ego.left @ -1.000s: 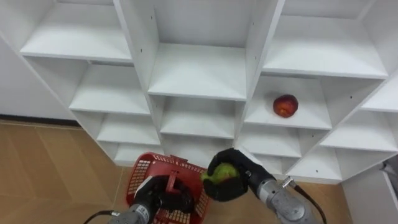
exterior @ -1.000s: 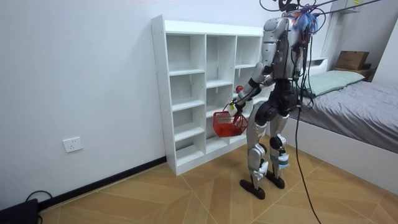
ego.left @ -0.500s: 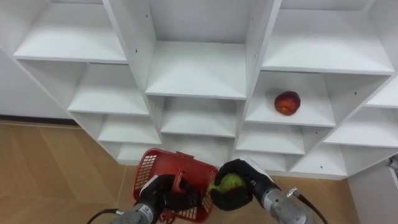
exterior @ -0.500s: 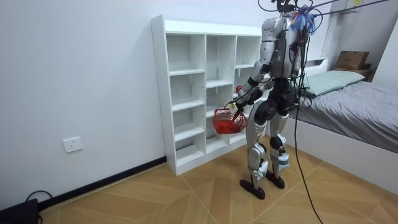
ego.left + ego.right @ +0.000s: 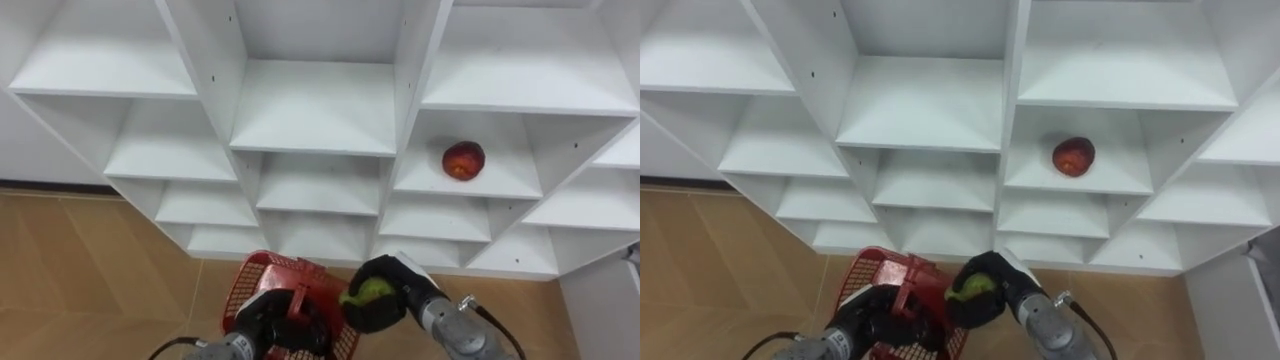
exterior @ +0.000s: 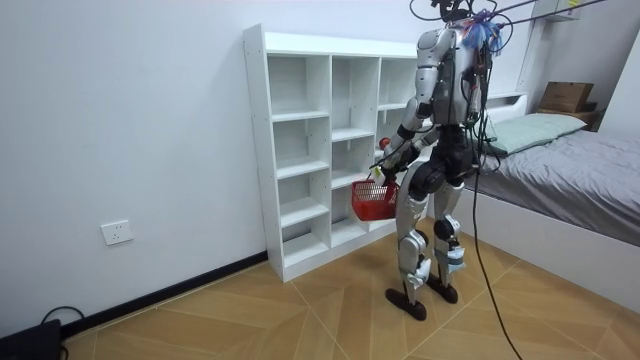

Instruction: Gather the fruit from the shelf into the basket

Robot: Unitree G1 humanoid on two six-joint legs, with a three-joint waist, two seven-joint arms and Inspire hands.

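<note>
My right hand [image 5: 385,297] is shut on a green fruit [image 5: 366,291], holding it right beside the red mesh basket [image 5: 257,284] at the bottom of the eye views. The left hand [image 5: 268,318] is curled round the basket's handle [image 5: 299,299] and carries it. A red fruit [image 5: 462,160] lies on a middle shelf of the white closet [image 5: 320,120], up and to the right of both hands. In the room view I stand facing the closet [image 6: 330,140] with the basket [image 6: 374,200] held out in front at hip height.
The closet's other compartments hold nothing. Wooden floor [image 5: 90,260] spreads to the left below the shelves. In the room view a bed [image 6: 570,170] stands behind me on the room view's right, and a wall socket [image 6: 117,232] sits low on the wall.
The basket has shifted right, closer under the green fruit. The right hand with the fruit stays beside it. The camera has tipped slightly, so the closet sits differently in view.
</note>
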